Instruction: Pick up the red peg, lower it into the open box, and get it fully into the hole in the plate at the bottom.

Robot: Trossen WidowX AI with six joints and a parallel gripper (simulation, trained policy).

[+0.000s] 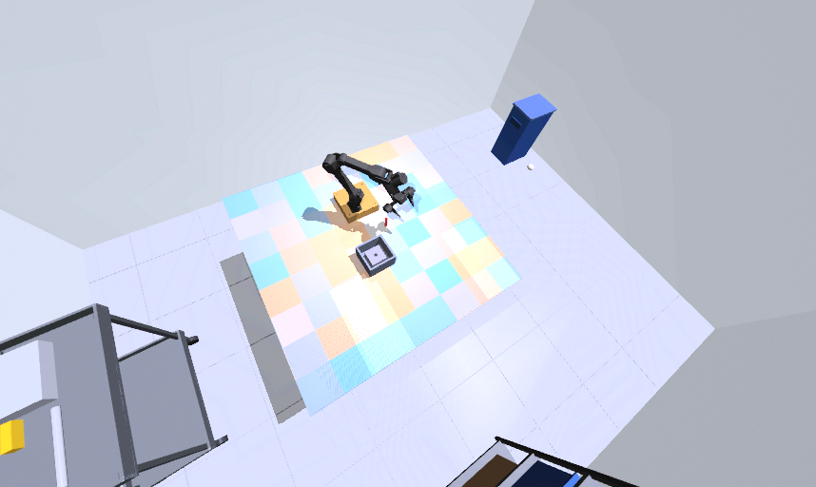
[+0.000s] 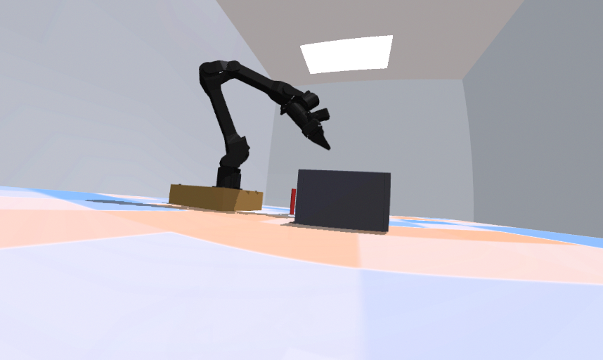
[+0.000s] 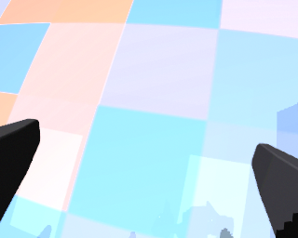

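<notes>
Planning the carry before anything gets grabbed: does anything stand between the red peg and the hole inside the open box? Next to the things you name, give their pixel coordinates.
Yes: the near wall of the open box [image 1: 386, 264] [image 2: 343, 201]. The red peg [image 1: 386, 222] [image 2: 292, 201] stands outside it. Nothing else visible intervenes.

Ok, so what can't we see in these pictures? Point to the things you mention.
- Exterior view: the inside of the box [image 1: 389, 262] [image 2: 343, 201], hidden by its wall.
- Wrist view: the red peg [image 1: 386, 222] [image 2: 292, 202], out of the picture.
- Top view: how deep the hole [image 1: 375, 255] goes, too small.
- Top view: the shelf's [image 1: 555, 455] rest, cut off by the bottom edge.

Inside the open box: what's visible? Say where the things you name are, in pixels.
Top view: the plate with its hole at the bottom of the box [image 1: 365, 264] [image 2: 343, 201]; no peg. The near wall hides the interior in the exterior view.
</notes>
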